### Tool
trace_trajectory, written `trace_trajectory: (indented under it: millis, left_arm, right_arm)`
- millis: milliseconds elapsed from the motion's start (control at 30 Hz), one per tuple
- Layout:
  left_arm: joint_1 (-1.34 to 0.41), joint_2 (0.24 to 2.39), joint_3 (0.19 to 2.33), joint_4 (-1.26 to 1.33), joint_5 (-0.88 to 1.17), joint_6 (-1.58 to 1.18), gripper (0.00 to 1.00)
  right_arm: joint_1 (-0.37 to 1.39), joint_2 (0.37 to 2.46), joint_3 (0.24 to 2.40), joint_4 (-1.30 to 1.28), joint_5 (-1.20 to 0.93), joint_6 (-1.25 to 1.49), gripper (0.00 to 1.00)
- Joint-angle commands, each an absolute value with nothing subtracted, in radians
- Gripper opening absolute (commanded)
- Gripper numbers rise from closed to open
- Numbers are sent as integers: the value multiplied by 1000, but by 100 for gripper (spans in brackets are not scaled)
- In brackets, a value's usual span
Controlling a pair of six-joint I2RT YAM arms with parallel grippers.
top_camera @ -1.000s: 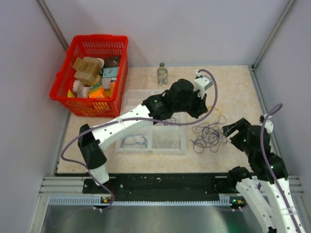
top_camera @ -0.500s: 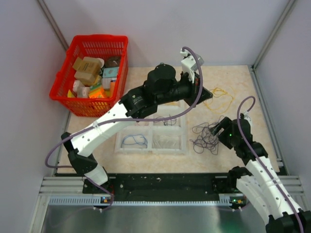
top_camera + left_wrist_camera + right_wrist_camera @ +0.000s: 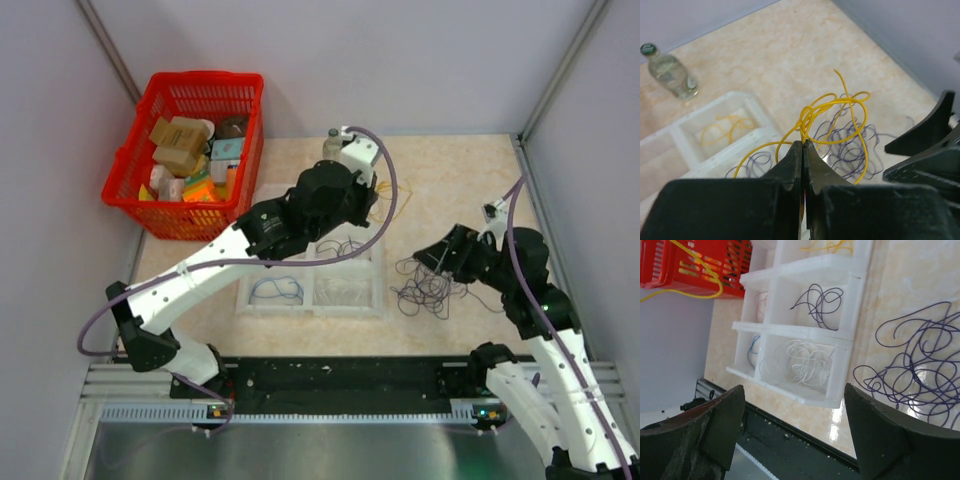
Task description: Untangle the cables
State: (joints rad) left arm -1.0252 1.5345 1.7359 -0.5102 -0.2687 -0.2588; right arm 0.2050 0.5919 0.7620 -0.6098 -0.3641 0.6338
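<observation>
Swung back leftward since the earlier frames, the left arm (image 3: 200,270) is held over the far side of the white tray (image 3: 310,312), and the right gripper (image 3: 795,400) is brought closer to the cables (image 3: 430,283), its fingers spread wide with nothing between them. The left gripper (image 3: 803,145) is pressed together on a yellow cable (image 3: 832,120) lifted off the table (image 3: 470,180). The mostly dark purple cables are left piled on the table just right of the tray, whose compartments are occupied by separate strands.
</observation>
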Motion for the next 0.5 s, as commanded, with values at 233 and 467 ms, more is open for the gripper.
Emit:
trace_trajectory:
  millis: [233,467]
  left_arm:
    - [-977,1328,1434,-274,-206,-112,0]
    - [-841,1353,1388,-253,118,-206,0]
  right_arm:
    - [229,765,874,-249,-788,513,81]
    - [317,938,899,-114,-844,517,79]
